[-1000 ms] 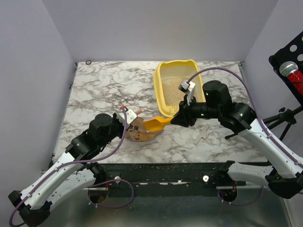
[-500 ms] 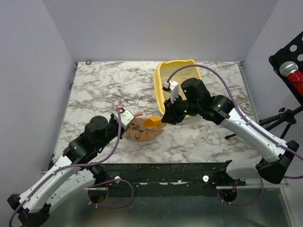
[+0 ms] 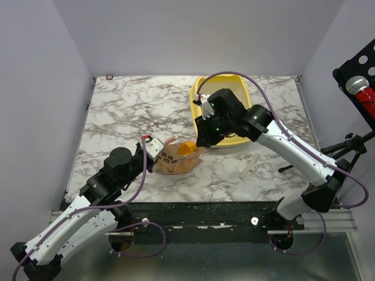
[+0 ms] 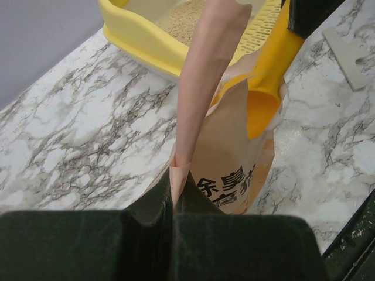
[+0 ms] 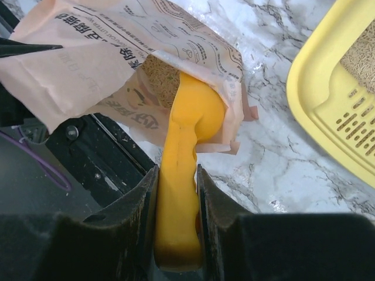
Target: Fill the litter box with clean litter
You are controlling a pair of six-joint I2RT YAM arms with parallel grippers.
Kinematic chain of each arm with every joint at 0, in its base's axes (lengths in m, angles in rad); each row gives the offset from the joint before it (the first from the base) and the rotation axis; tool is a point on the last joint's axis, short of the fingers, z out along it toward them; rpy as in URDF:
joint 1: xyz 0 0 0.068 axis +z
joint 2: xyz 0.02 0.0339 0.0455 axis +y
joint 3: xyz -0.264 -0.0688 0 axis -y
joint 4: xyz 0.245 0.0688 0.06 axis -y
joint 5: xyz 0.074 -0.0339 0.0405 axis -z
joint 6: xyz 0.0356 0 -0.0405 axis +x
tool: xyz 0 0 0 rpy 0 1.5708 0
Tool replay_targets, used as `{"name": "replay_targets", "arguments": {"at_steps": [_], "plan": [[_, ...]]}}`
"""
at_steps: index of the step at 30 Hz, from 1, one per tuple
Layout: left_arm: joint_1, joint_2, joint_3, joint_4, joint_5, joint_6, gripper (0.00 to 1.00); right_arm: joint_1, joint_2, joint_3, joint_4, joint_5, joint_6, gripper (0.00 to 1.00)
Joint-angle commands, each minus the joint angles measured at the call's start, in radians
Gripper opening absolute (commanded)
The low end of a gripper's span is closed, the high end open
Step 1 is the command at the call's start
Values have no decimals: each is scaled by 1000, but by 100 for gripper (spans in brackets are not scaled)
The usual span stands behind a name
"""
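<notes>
Overhead, a glossy white tabletop (image 3: pixel 129 111) veined in grey marble pattern sits between plain pale lilac walls (image 3: pixel 176 35). At upper centre stands the large yellow, smooth plastic, rectangular litter box (image 3: pixel 234 77), round-cornered with a slotted lip, holding fine beige grainy clean litter (image 4: pixel 181 14). At lower centre, a crinkled pinkish-tan paper bag (image 3: pixel 170 164) with dark printed characters gapes open. The left pincer (image 4: pixel 173 181) is closed flat on its upper edge. The right pincer (image 5: pixel 177 172) grips the handle of a small orange plastic scoop (image 5: pixel 193 117), whose bowl sits inside the bag's mouth.
</notes>
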Motion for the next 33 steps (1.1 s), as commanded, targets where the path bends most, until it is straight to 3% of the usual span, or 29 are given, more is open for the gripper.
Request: {"name": "replay_targets", "arguments": {"at_steps": [1, 9, 16, 33], "plan": [[-3, -65, -34, 145, -60, -34, 0, -27, 79, 23, -127, 106, 5, 1], [-3, -102, -59, 168, -93, -49, 0, -50, 140, -75, -24, 0, 48, 1], [-2, -100, -57, 165, -93, -54, 0, -62, 163, -241, 180, -95, 111, 1], [-3, -118, -79, 174, -96, -41, 0, -116, -62, -806, 1032, -443, 479, 1]]}}
